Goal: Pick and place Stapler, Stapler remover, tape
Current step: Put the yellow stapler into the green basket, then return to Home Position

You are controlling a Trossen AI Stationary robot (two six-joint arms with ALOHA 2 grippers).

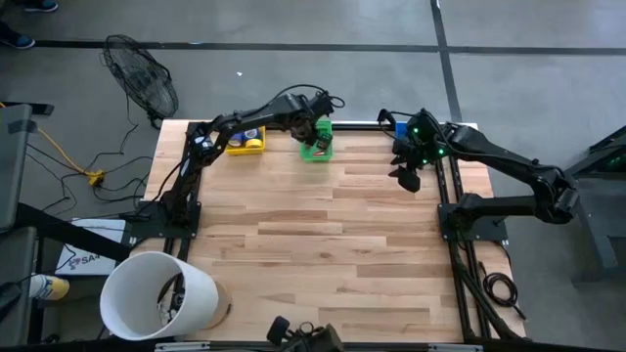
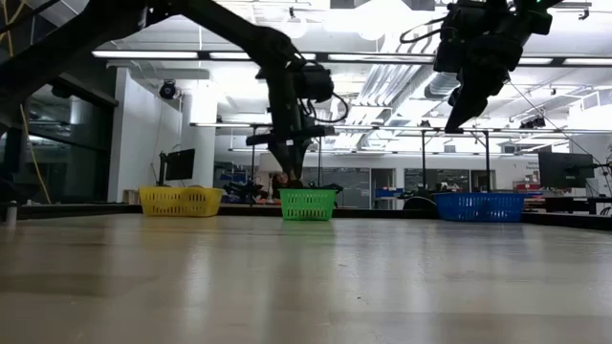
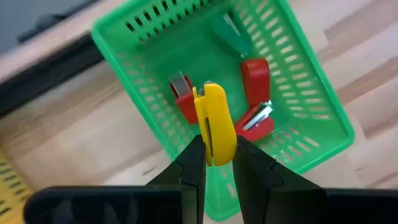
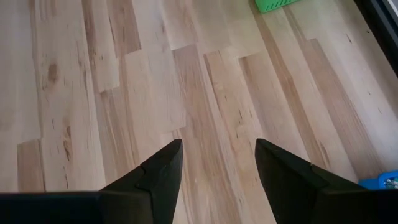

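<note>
Left gripper (image 3: 219, 163) clamps yellow stapler (image 3: 215, 123) above green basket (image 3: 305, 68) (red staplers (image 3: 255, 81) inside).

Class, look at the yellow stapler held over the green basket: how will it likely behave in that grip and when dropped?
The yellow stapler looks rigid, so it likely won't flex between the left gripper's fingers. Its glossy, rounded shell may be slippery, and held only at one end it could pivot. Released, it should fall among the red staplers in the green basket.

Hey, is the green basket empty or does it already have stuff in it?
Not empty: the green basket holds red staplers, while the left gripper holds a yellow stapler above it.
</note>
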